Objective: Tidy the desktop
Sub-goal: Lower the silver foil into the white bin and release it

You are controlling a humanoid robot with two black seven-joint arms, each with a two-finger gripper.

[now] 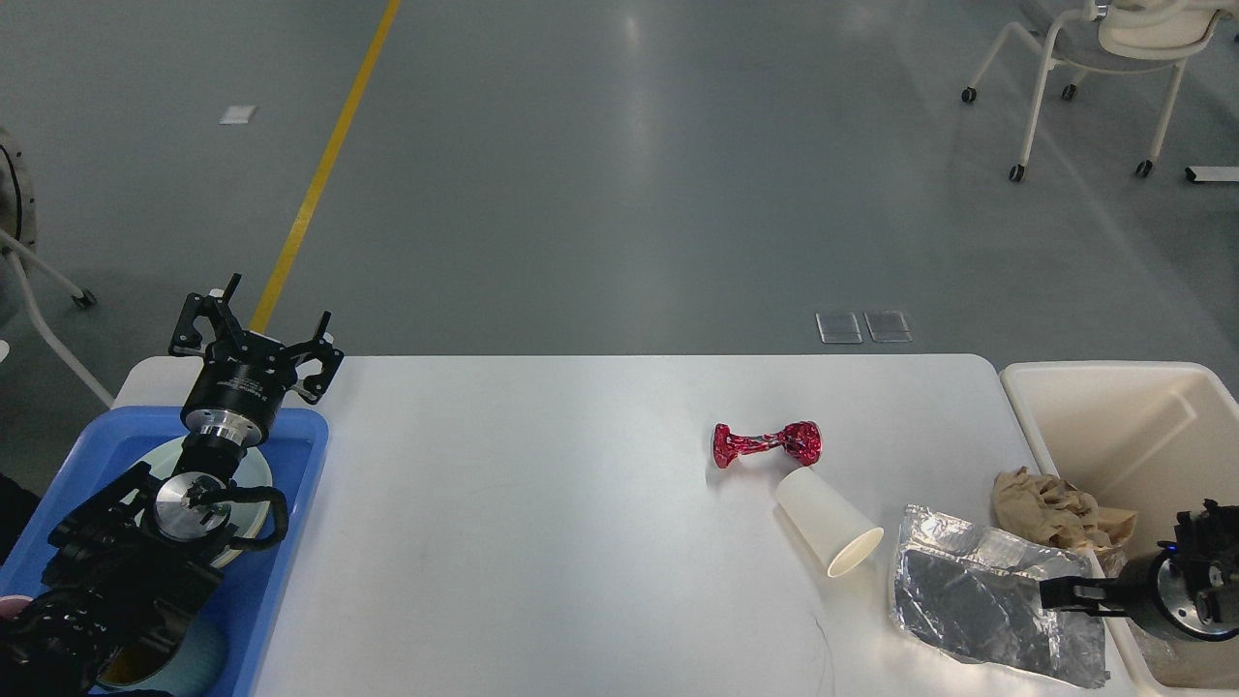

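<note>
The white desk [542,542] fills the lower half of the head view, its far edge set against a grey floor. The left claw [254,337] is held above the desk's far left corner, over the far edge of a blue tray [295,484], with its fingers spread apart and nothing between them. The right claw [1065,592] is seen low at the desk's right edge, over a crumpled silver foil bag [978,600]; only one dark finger shape is made out, so whether it is open or closed cannot be told.

On the right part of the desk a red foil wrapper [767,443], twisted in the middle, is seen, and just beside it a white paper cup [828,523] lies on its side with its mouth turned towards the foil bag. A wad of brown paper [1050,508] rests at the desk's right edge, against the cream bin [1113,407].

The floor [619,174] is marked by a yellow line [324,165] at the left, and a white wheeled chair [1094,87] stands at the far right.

In the blue tray a pale round plate [254,474] is partly hidden by the left arm. The cream bin's contents cannot be made out clearly.
</note>
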